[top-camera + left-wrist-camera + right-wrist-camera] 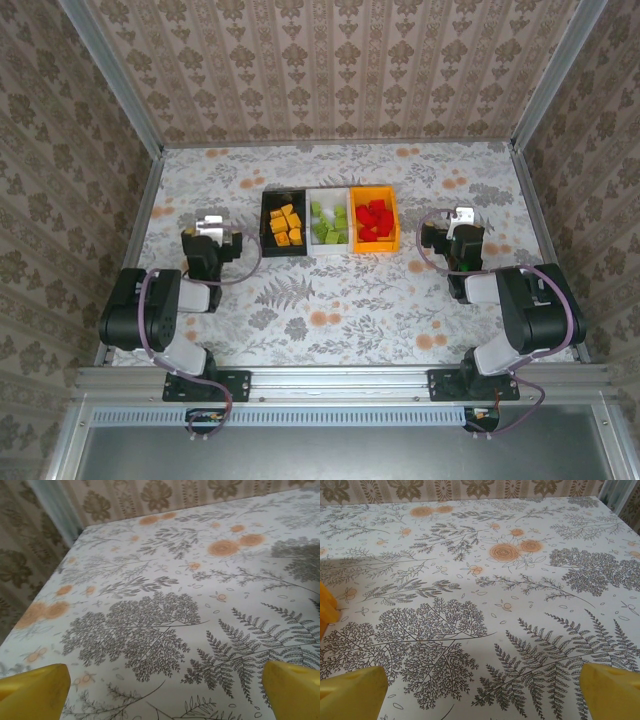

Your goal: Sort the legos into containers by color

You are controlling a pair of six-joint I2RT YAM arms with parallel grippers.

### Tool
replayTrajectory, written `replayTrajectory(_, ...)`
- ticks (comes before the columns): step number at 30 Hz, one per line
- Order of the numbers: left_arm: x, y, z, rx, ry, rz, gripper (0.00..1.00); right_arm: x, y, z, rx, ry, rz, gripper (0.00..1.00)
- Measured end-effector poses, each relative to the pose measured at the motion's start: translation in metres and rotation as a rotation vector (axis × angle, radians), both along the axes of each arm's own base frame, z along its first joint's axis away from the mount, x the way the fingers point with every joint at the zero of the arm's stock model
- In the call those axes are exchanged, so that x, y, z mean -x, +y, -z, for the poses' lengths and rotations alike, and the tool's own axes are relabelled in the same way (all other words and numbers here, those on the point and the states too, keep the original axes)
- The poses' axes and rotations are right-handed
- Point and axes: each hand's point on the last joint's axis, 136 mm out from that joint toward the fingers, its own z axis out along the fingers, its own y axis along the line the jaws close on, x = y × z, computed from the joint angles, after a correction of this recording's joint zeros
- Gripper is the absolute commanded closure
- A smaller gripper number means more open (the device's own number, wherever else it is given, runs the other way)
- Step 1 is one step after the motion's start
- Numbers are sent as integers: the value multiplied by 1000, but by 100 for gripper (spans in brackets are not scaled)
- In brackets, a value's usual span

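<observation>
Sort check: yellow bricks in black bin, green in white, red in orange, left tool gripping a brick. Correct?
One error: the left tool grips nothing. The left wrist view shows its fingers wide apart over bare tablecloth. The rest stands: yellow bricks in the black bin, green bricks in the white bin, red bricks in the orange bin.

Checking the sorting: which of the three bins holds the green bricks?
The white bin, the middle one, between the black bin with orange-yellow bricks and the orange bin with red bricks.
</observation>
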Motion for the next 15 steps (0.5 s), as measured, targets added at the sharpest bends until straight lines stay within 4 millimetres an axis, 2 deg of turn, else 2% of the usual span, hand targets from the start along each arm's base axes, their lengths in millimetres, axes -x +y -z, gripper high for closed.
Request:
replayTrajectory(5, -3, 0, 3, 16, 25, 20, 0, 0, 0, 0, 0, 0, 0, 0)
replayTrajectory(9, -8, 21, -2, 24, 16, -78, 0, 0, 0, 0, 0, 0, 0, 0)
replayTrajectory(15, -6, 24, 0, 19, 24, -119, 0, 0, 0, 0, 0, 0, 0, 0)
